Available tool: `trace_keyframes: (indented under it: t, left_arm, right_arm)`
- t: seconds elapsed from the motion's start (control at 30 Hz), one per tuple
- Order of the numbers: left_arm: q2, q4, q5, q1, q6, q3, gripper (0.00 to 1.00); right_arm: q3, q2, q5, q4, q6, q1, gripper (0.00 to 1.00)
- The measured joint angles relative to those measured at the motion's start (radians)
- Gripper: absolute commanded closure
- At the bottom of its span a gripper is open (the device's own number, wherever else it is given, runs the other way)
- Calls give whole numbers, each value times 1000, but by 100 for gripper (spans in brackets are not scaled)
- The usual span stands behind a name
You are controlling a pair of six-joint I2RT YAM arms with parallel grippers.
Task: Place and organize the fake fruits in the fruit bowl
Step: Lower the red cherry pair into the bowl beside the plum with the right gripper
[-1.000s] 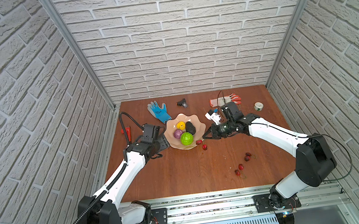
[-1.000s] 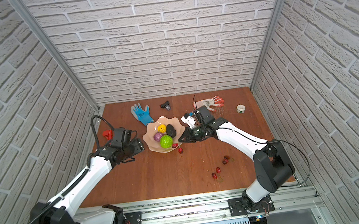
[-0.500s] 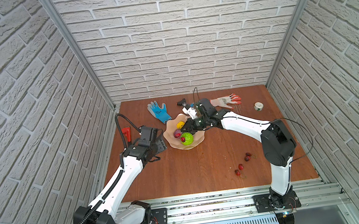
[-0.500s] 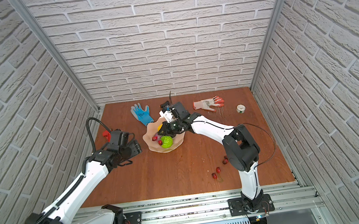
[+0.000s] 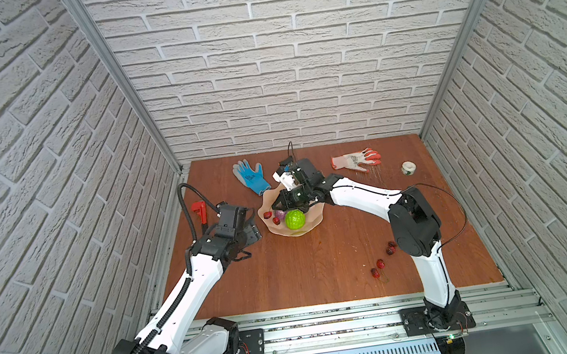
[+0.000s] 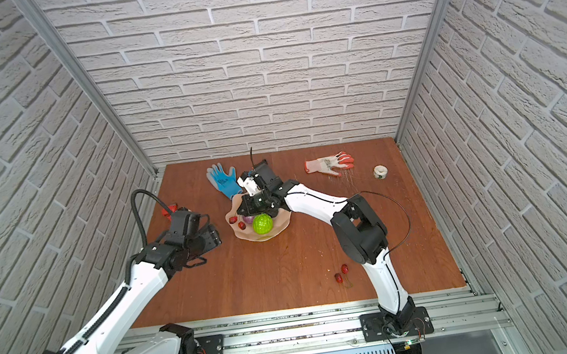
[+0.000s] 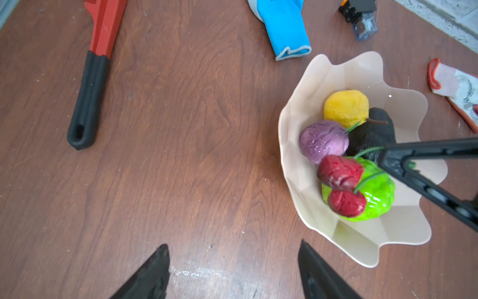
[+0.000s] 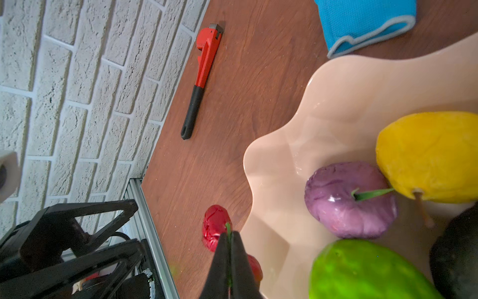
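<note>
A: Entry one, left arm (image 5: pixel 195 284)?
B: Extends from its base toward 1 o'clock. Left gripper (image 7: pixel 232 244): jaws parted, nothing between them.
A: Entry two, right arm (image 5: pixel 364 198)?
B: Elbow bent, forearm reaching toward 9 o'clock. Right gripper (image 8: pixel 229 234): jaws pinched closed on the stems of two cherries (image 7: pixel 340 172), at 2 o'clock from the left gripper.

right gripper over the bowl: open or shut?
Shut: the right gripper pinches the green stems of the cherries, which dangle over the fruit bowl rim.

avocado (image 8: pixel 456 255) cut by the edge, green ball (image 8: pixel 362 271) too
</note>
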Motion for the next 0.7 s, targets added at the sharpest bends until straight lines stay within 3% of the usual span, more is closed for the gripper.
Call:
trace_keyframes:
  t: [0.33, 0.7]
  left_arm:
    - [-24, -15, -1, 1, -2, -16, 22]
    - [-51, -22, -7, 5, -3, -17, 22]
  right_arm:
    - [142, 80, 61, -112, -105, 9, 94]
    - [146, 96, 90, -182, -156, 19, 94]
